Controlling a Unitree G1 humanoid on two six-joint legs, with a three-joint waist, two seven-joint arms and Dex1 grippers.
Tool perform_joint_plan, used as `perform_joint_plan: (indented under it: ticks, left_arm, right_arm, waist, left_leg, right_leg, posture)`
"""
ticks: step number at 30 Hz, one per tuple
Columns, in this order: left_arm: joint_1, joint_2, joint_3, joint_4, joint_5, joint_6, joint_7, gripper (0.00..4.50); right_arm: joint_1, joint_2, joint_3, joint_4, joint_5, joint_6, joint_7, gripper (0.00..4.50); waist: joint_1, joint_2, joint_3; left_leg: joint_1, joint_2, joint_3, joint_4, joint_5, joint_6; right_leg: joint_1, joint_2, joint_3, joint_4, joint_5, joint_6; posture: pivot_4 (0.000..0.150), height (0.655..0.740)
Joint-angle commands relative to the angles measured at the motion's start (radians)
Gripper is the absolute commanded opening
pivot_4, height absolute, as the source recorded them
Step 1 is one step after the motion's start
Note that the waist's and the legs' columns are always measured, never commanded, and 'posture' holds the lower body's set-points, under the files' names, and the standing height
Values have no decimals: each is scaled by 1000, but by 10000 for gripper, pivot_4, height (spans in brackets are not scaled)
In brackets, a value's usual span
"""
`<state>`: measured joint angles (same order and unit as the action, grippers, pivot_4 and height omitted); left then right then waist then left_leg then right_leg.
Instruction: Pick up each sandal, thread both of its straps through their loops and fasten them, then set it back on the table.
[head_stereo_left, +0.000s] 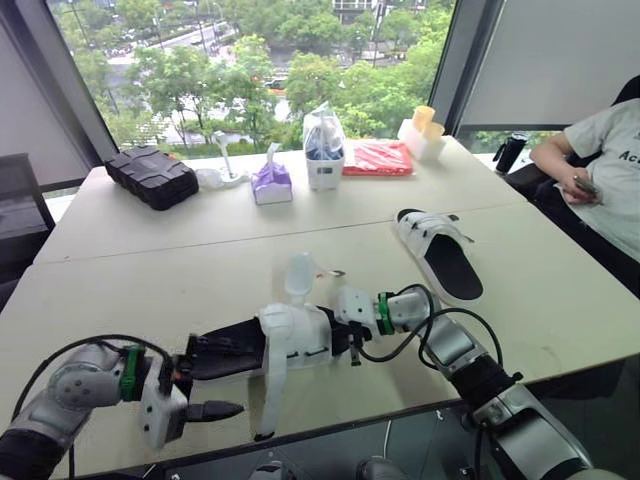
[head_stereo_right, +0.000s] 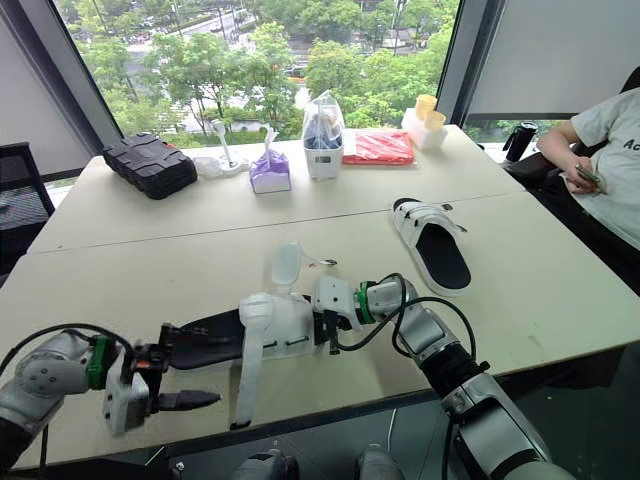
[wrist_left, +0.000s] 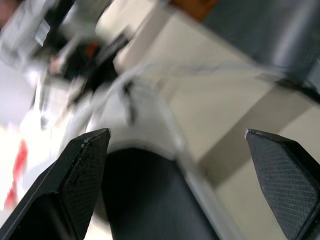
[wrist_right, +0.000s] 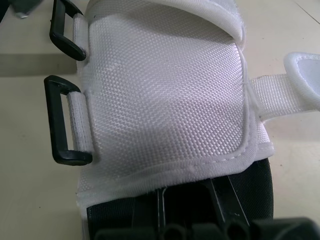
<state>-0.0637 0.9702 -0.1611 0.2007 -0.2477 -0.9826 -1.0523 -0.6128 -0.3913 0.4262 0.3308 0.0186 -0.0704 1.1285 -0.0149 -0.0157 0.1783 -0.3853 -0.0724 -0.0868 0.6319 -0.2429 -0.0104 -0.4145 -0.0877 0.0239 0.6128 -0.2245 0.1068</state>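
Note:
A white sandal (head_stereo_left: 290, 335) with a black sole lies lengthwise near the table's front edge, between my two grippers. My right gripper (head_stereo_left: 347, 336) is shut on its toe end; in the right wrist view the white upper (wrist_right: 165, 95) and two black loops (wrist_right: 62, 122) are close in front. My left gripper (wrist_left: 182, 175) stands open around the heel, its fingertips (wrist_left: 85, 170) wide apart. One loose strap (head_stereo_left: 298, 272) sticks up and another strap (head_stereo_left: 270, 395) hangs toward the table's edge. A second sandal (head_stereo_left: 440, 255) lies on the table to the right.
Along the back stand a black case (head_stereo_left: 152, 175), a purple tissue pack (head_stereo_left: 271, 182), a white bagged container (head_stereo_left: 324, 150), a red packet (head_stereo_left: 378, 158) and cups (head_stereo_left: 423, 130). A person (head_stereo_left: 605, 160) sits at the table's right end. The front edge (head_stereo_left: 400, 405) runs just below the sandal.

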Motion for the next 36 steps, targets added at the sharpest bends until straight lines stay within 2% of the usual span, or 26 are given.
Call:
perform_joint_plan:
  ticks: [1,5,8,11,15,21,29,36]
  left_arm:
    - [66,65,92,-135,-220,460,81,44565]
    - [92,92,165,-296,-504,965,153,44565]
    - [40,67,229,-350,-708,1270,248,44565]
    - [-21,34,279,-353,-859,1491,327,44565]
    - [-54,40,307,-371,-986,1727,323,44565]
    - [-48,28,328,-430,-1036,1874,223,44565]
    - [-8,13,264,-484,-959,1969,104,44565]
    - [23,-38,197,-576,-841,1920,59,44565]
  right_arm:
    - [6,-19,16,83,-58,20,-5,0]
    - [1,-15,20,95,-58,12,0,0]
    - [-1,-12,21,99,-58,10,1,0]
    - [-2,-12,21,100,-57,9,3,0]
    - [-2,-17,20,101,-56,7,5,0]
    - [-1,-16,20,103,-58,6,5,0]
    - [-1,-11,22,104,-59,7,3,0]
    - [-1,-16,19,96,-57,14,6,0]
  waist:
    - [0,1,0]
    - [1,1,1]
    - [-1,1,1]
    - [-1,1,1]
    - [-4,1,1]
    - [-3,1,1]
    - [-2,0,1]
    - [-2,1,1]
  left_leg:
    - [0,0,0,0,0,0]
    - [2,0,0,0,0,0]
    - [5,0,-1,0,0,0]
    - [8,0,-1,-1,0,0]
    - [10,0,-1,-3,0,0]
    - [10,0,0,-3,0,-1]
    - [10,0,0,-3,-2,-3]
    - [10,0,0,-4,-2,-4]
  right_leg:
    - [0,0,0,0,0,0]
    - [2,1,-1,1,-3,4]
    - [4,0,-1,1,-4,5]
    - [6,1,-1,1,-4,4]
    - [7,0,-1,1,-4,3]
    - [7,0,-1,1,-4,-2]
    - [7,-2,0,0,-5,-3]
    - [7,-4,0,-1,-5,-4]
  posture:
    - [1500,7400]
    - [1500,7400]
    - [1500,7400]
    - [1500,7400]
    - [1500,7400]
    - [1500,7400]
    - [1500,7400]
    - [1500,7400]
